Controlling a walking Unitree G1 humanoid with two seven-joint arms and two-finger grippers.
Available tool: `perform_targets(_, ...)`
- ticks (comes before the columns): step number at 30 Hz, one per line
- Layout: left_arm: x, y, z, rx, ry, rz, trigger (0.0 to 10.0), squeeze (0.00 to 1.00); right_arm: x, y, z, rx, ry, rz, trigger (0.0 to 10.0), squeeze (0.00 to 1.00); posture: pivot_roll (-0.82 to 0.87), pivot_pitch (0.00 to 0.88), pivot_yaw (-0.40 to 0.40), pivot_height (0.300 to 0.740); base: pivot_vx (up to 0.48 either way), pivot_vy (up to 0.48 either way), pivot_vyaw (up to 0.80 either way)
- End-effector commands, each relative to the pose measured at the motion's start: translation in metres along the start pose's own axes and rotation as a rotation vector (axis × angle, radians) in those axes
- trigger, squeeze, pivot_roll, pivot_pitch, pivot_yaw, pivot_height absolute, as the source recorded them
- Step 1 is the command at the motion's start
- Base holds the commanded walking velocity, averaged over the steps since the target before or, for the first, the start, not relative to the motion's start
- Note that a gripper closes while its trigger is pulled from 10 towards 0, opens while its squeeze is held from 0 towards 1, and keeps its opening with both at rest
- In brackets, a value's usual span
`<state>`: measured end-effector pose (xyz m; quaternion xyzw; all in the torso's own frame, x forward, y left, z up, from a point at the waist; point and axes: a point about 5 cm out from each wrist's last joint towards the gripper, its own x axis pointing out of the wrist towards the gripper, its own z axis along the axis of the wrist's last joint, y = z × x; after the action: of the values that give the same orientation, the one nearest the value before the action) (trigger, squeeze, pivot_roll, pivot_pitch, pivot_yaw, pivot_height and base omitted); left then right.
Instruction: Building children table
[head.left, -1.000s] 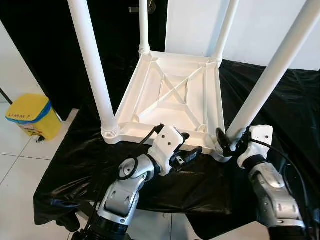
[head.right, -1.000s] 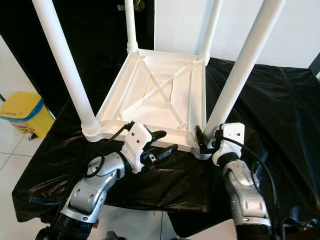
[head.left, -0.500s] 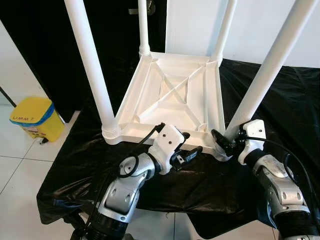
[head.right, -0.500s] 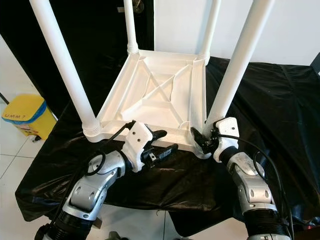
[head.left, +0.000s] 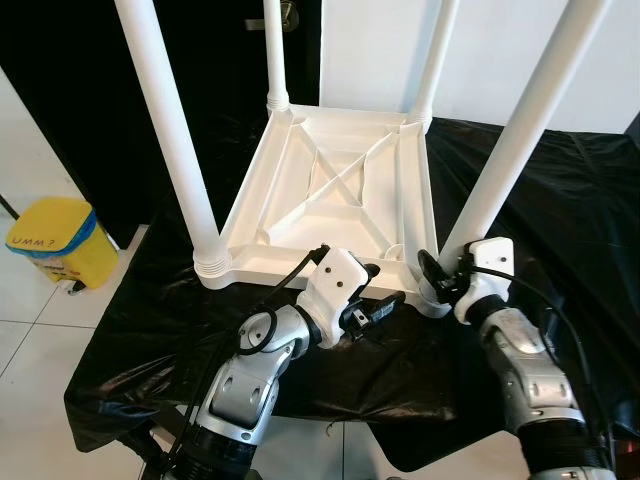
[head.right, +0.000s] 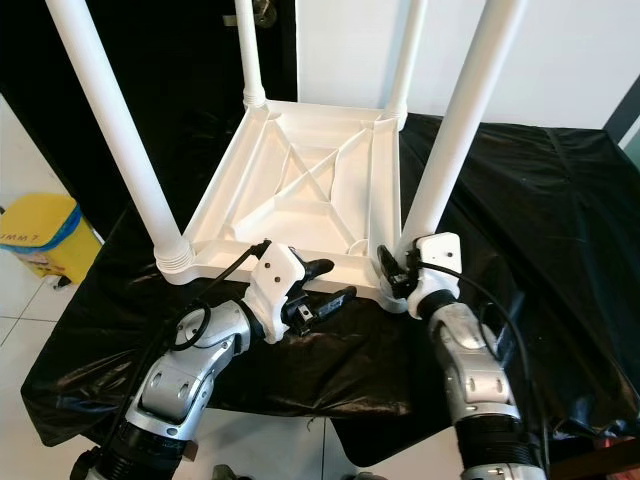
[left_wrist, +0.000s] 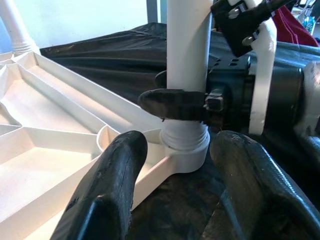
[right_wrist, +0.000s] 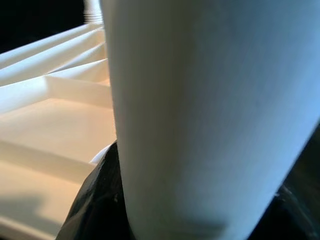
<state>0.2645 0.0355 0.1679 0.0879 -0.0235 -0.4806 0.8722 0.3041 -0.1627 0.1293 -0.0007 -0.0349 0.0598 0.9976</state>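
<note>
White table leg (head.left: 505, 140) clasped low by right fingers (left_wrist: 175, 104); left fingers (head.left: 375, 306) spread, level, nearby.

You see the upturned table (head.left: 340, 190) lying on the sheet (head.left: 560, 220); the bin (head.left: 50, 240) sits on the floor (head.left: 30, 340) left of the table.

A surface draped in wrinkled black plastic sheeting (head.left: 560, 200) carries a white children's table (head.left: 340, 190) lying upside down, its ribbed underside facing up and its 4 round white legs pointing upward.
</note>
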Motion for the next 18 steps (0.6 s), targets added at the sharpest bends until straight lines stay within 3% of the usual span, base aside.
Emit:
perform_targets(1,0.004,0.0,0.001,-0.006,-0.014,0.05,10.0,0.0,-0.001,0.002,-0.011,0.006,0.063,-0.078,10.0,0.0,-0.08,0.067,-0.026,0.74,0.0,0.0,0.0)
perform_targets(2,0.004,0.0,0.001,-0.006,-0.014,0.043,10.0,0.0,-0.002,0.004,-0.012,0.006,0.063,-0.165,10.0,0.0,-0.08,0.068,-0.021,0.74,0.0,0.0,0.0)
perform_targets(7,0.004,0.001,0.002,-0.002,-0.013,0.039,10.0,0.0,-0.003,0.012,-0.015,0.027,0.071,-0.225,10.0,0.0,-0.07,0.066,-0.011,0.74,0.0,0.0,0.0)
perform_targets(13,0.002,0.002,0.001,0.005,-0.006,0.038,10.0,0.0,-0.002,0.021,-0.013,0.052,0.065,-0.224,10.0,0.0,-0.07,0.062,-0.004,0.74,0.0,0.0,0.0)
perform_targets(18,0.0,0.003,0.0,0.01,0.001,0.039,10.0,0.0,-0.002,0.017,-0.009,0.029,0.046,-0.229,10.0,0.0,-0.07,0.052,-0.005,0.74,0.0,0.0,0.0)
